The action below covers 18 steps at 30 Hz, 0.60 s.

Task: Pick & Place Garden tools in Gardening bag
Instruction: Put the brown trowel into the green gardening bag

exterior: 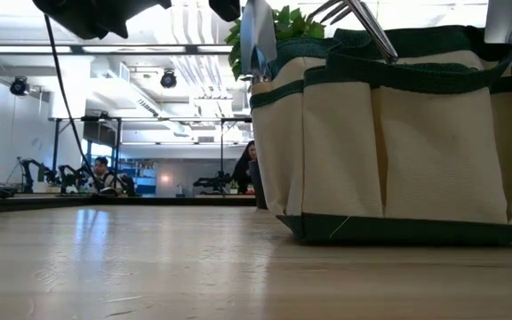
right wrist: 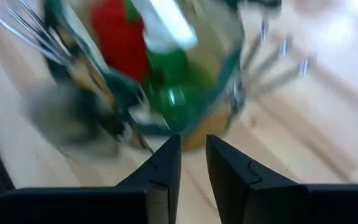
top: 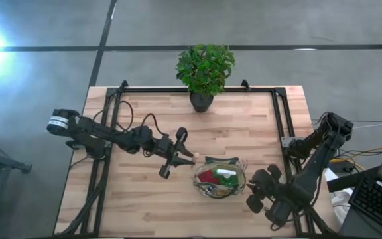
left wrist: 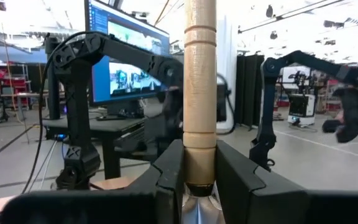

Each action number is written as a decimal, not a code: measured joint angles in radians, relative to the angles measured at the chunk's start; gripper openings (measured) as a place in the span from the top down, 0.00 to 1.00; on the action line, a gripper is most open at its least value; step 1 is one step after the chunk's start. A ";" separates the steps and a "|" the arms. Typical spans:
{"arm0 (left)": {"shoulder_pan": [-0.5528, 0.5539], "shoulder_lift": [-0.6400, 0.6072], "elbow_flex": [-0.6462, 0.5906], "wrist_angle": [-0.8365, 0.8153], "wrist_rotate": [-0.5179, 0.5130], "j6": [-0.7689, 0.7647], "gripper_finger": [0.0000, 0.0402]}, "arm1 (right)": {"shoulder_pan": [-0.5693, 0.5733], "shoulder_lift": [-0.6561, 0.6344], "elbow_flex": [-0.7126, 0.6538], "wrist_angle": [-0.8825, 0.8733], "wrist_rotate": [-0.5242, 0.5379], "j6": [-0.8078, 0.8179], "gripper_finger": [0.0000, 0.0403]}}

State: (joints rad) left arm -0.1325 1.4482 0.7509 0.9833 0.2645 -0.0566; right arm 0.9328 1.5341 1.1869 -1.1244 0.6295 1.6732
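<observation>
The gardening bag (top: 219,179) stands near the table's front middle and fills the right of the low view (exterior: 398,133). A red scoop (right wrist: 120,37), a green spray bottle (right wrist: 169,74) and silver tool heads (exterior: 354,18) sit in it. Just left of the bag, above the table, my left gripper (top: 178,157) is shut on a garden tool with a light wooden handle (left wrist: 199,93). My right gripper (right wrist: 193,146) hangs at the bag's right near side (top: 254,191). It slants down toward the bag, its fingers a narrow gap apart with nothing between them. My left gripper pinches the wooden handle between its two fingers at the end next to the metal neck (left wrist: 199,171). The fingers come about level from the table's left and close across the handle. The handle's free end (top: 194,157) points straight up above the fingers, clear of the table.
A leafy plant in a dark pot (top: 204,73) stands at the table's far edge. Black frame rails (top: 278,126) run along the table's sides. Bare wood (top: 144,206) lies left and near of the bag. People (exterior: 105,171) sit in the room behind.
</observation>
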 joint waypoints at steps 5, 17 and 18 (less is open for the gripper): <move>0.002 0.000 0.017 -0.044 -0.003 0.039 0.84 | -0.004 -0.001 0.088 -0.026 0.194 -0.142 0.83; 0.003 0.000 0.019 -0.030 -0.079 0.035 0.84 | -0.055 0.004 0.169 0.179 0.791 -0.495 0.83; 0.003 0.000 0.019 -0.028 -0.089 0.033 0.84 | -0.070 0.005 0.163 0.225 0.801 -0.539 0.83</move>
State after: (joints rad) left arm -0.1299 1.4487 0.7696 0.9555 0.1754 -0.0240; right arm 0.8627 1.5388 1.3501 -0.8998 1.4306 1.1345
